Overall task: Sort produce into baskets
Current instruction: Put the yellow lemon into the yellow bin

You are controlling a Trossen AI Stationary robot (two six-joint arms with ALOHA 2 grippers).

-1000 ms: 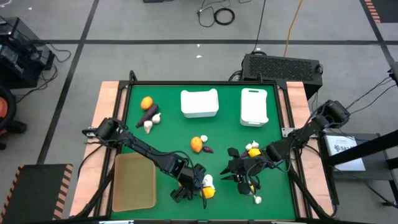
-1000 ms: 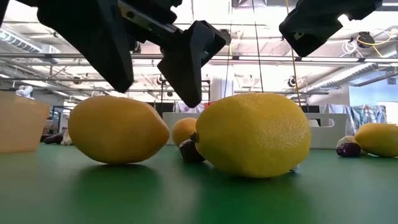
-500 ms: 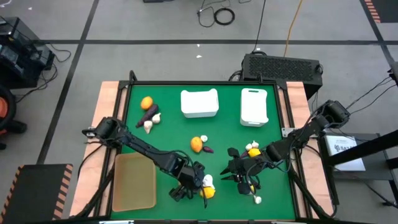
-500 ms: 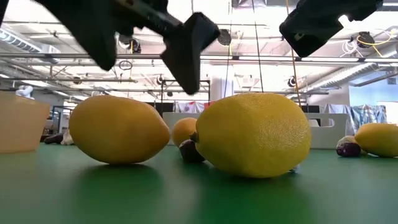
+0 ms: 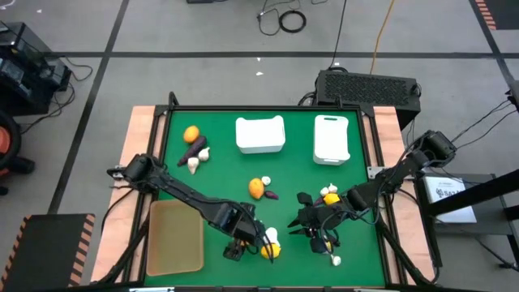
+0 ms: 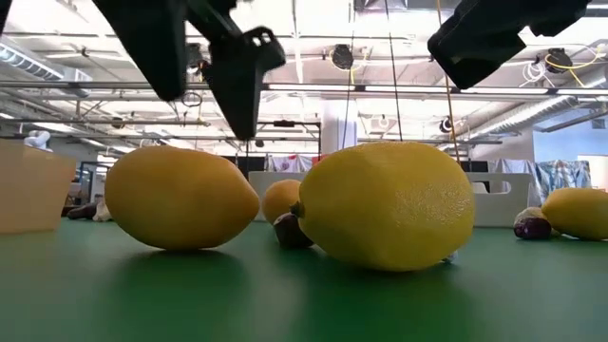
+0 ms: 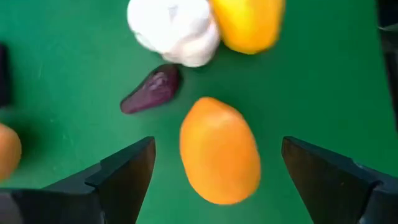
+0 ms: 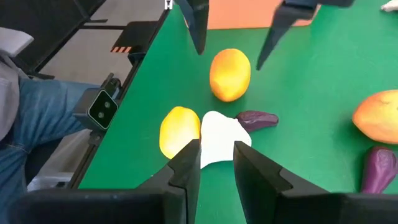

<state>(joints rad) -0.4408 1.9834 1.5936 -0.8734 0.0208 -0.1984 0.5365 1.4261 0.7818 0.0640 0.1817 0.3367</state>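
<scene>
The produce lies scattered over the green table (image 5: 223, 174), and I place all of it from the tan tray (image 5: 174, 237) at the near left. Straight beyond the tray, toward the far edge, sit an orange fruit (image 5: 191, 134), a purple eggplant piece (image 5: 195, 148) and white garlic bulbs (image 5: 195, 164) in a small huddle. Just right of the tray the left gripper (image 5: 241, 246) hangs with its fingers (image 7: 124, 177) spread wide. In its wrist view an orange-yellow fruit (image 7: 219, 152) sits between them, clear of both pads. Past that fruit lie another eggplant piece (image 7: 152, 90), a garlic bulb (image 7: 174, 28) and a yellow fruit (image 7: 249, 22), the last two touching. Farther from the tray, beyond this cluster, a second orange fruit (image 5: 256, 188) rests with a small garlic and eggplant beside it. The squarish white bin (image 5: 259, 135) stands beyond those, near the far edge. Farther right again from the tray, the right gripper (image 8: 216, 163) hovers above the table. Its fingers (image 8: 186, 171) stand only slightly apart and I see nothing pinched between them. Beside it lie one more yellow fruit (image 5: 331, 197) and a lone garlic (image 5: 336, 260) near the front edge. The narrower white bin (image 5: 331, 138) is the basket farthest from the tray, at the far right.
</scene>
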